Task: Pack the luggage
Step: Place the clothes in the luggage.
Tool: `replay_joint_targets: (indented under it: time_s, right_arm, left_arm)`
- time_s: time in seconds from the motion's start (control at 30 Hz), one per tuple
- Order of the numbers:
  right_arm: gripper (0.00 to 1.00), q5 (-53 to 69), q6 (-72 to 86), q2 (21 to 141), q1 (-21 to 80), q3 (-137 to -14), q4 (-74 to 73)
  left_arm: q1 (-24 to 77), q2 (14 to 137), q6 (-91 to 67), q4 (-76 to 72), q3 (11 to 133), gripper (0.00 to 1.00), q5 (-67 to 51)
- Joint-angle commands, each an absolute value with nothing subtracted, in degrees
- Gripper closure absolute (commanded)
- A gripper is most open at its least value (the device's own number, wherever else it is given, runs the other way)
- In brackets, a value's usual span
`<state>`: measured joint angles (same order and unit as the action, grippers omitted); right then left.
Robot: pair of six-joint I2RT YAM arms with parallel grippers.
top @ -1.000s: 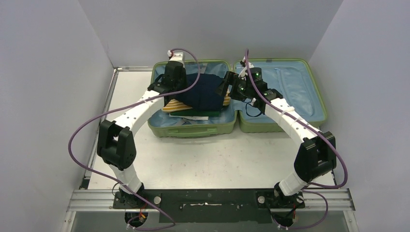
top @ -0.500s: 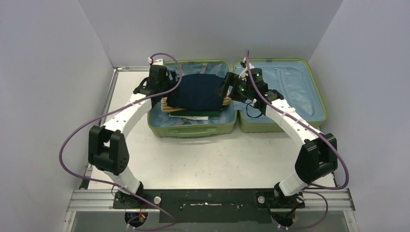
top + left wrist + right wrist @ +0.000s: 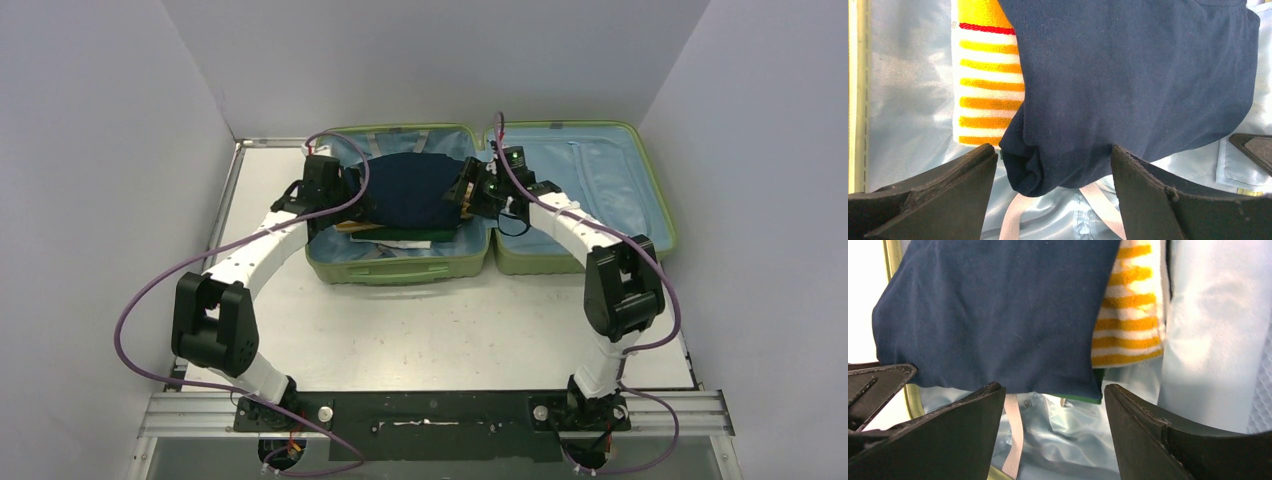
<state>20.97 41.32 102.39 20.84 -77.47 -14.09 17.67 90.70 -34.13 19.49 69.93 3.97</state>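
The luggage (image 3: 400, 272), a light-green hard-shell suitcase, lies open flat at the far end of the surface (image 3: 430, 330), its two halves side by side and the light-blue lining (image 3: 908, 100) facing up. The left half holds a stack of folded things: a navy garment (image 3: 415, 190) on top, a towel striped in yellow, orange and white (image 3: 988, 75) under it, and a dark green item (image 3: 405, 237) at the bottom, its edge showing at the near side of the stack.

The left gripper (image 3: 1053, 150) sits at the left side of the stack, over the left rim of the suitcase. Its jaws stand wide apart; the rolled corner of the navy garment lies in the gap between them, but neither jaw is pressed onto it. A grey strap (image 3: 1098, 205) runs over the lining just under that corner.

The right gripper (image 3: 1054, 387) sits at the right side of the stack, near the hinge line between the two halves. Its jaws are also wide apart and clamp nothing; the navy garment's edge and the towel's striped end lie just beyond the tips.
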Motion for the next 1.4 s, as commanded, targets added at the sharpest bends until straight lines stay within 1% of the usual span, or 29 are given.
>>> replay_joint_targets:
  time_s: [0.0, 0.07, 0.13, 0.17, 0.23, 0.3, 0.4, 0.5, 0.53, 0.63, 0.73, 0.97, 1.0, 1.03, 1.07, 1.13, 1.17, 1.23, 1.37]
  right_arm:
    - [0.28, 21.4, 40.8, 104.9, 21.0, -81.4, -14.4]
    - [0.31, 21.7, 40.6, 105.9, 21.2, -81.1, -14.1]
    - [0.38, 22.1, 40.5, 106.7, 21.6, -81.1, -13.5]
    - [0.43, 22.0, 40.5, 107.0, 21.7, -81.4, -13.4]
    - [0.56, 21.8, 39.8, 107.8, 21.9, -82.8, -14.0]
    - [0.72, 20.9, 38.6, 108.2, 22.1, -84.9, -15.4]
    - [0.88, 16.5, 35.1, 108.2, 22.7, -90.2, -18.9]
    - [1.00, 13.3, 32.0, 108.5, 23.1, -96.5, -23.6]
    - [1.00, 12.3, 31.0, 108.5, 23.1, -98.1, -24.7]
    - [1.00, 10.3, 29.6, 108.3, 23.7, -100.9, -26.3]
    - [1.00, 8.2, 28.9, 107.6, 24.2, -101.2, -27.3]
    - [0.99, 4.6, 29.3, 107.8, 23.3, -97.1, -30.0]
    - [0.91, 4.7, 29.5, 107.8, 23.1, -96.0, -30.2]
    - [0.80, 4.7, 29.6, 107.8, 22.9, -95.1, -30.4]
    - [0.66, 4.6, 29.6, 107.5, 22.8, -94.3, -30.5]
    - [0.44, 3.9, 29.6, 106.2, 22.9, -93.3, -30.3]
    - [0.40, 3.5, 29.7, 105.5, 22.9, -93.3, -30.2]
    - [0.36, 2.7, 29.9, 104.2, 23.1, -94.2, -30.5]
    - [0.35, 5.6, 30.0, 101.9, 25.2, -95.9, -26.3]
  left_arm:
    - [17.4, 87.3, -34.2, 15.7, 69.3, 0.20, 2.8]
    - [17.4, 86.9, -34.1, 15.5, 68.9, 0.20, 2.8]
    - [17.4, 86.8, -34.0, 15.1, 68.6, 0.20, 2.6]
    - [17.4, 86.9, -34.1, 15.0, 68.4, 0.20, 2.4]
    - [17.4, 87.1, -34.0, 14.8, 68.1, 0.20, 2.1]
    - [17.4, 87.2, -34.0, 14.8, 67.8, 0.20, 2.1]
    - [17.4, 86.7, -33.7, 14.6, 67.6, 0.20, 2.7]
    - [17.3, 86.2, -33.4, 14.3, 67.2, 0.20, 3.5]
    - [17.3, 86.2, -33.3, 14.3, 67.1, 0.20, 3.6]
    - [17.1, 86.1, -33.2, 14.2, 66.8, 0.20, 3.8]
    - [16.8, 86.1, -33.2, 14.2, 66.2, 0.21, 4.0]
    - [16.8, 86.0, -33.1, 14.2, 65.4, 0.21, 4.0]
    - [16.8, 85.9, -33.1, 14.4, 65.5, 0.20, 4.0]
    - [16.8, 85.9, -33.2, 14.5, 65.5, 0.20, 4.0]
    - [16.8, 85.6, -33.1, 14.7, 65.4, 0.20, 4.1]
    - [16.7, 85.0, -32.8, 15.2, 65.6, 0.20, 4.5]
    - [16.5, 84.7, -32.8, 15.4, 65.7, 0.20, 4.7]
    - [16.0, 84.0, -33.1, 16.0, 66.4, 0.20, 4.9]
    - [15.4, 82.3, -33.8, 16.9, 67.9, 0.20, 5.4]
